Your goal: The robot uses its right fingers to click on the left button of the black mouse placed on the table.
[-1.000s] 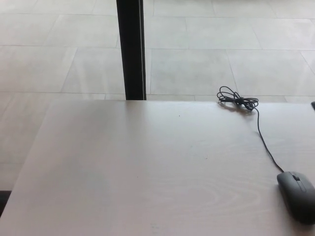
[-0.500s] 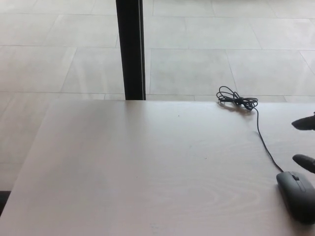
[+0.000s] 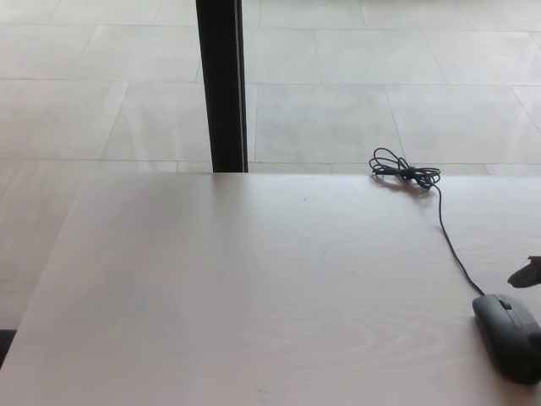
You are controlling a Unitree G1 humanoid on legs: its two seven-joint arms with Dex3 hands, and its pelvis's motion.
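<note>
The black mouse [image 3: 510, 336] sits at the worktop's [image 3: 254, 296] near right corner, its cable [image 3: 439, 216] trailing back to a coiled bundle. Only a dark tip of the right hand [image 3: 528, 272] pokes in just above it; I cannot tell how its fingers stand.

- The table [image 3: 254, 279] has a pale, whitish wood top with a faint grain pattern of soft curved lines.
- The mouse [image 3: 510, 335] is dark grey to black, with a matt look.
- Its cable [image 3: 452, 245] is black, and the coiled bundle [image 3: 406, 172] at the far end is black too.
- The right hand [image 3: 529, 273], only a tip at the edge, is black.
- The floor [image 3: 380, 93] is of light beige tiles with thin grey joints in a grid.
- The post [image 3: 221, 85] is black.
</note>
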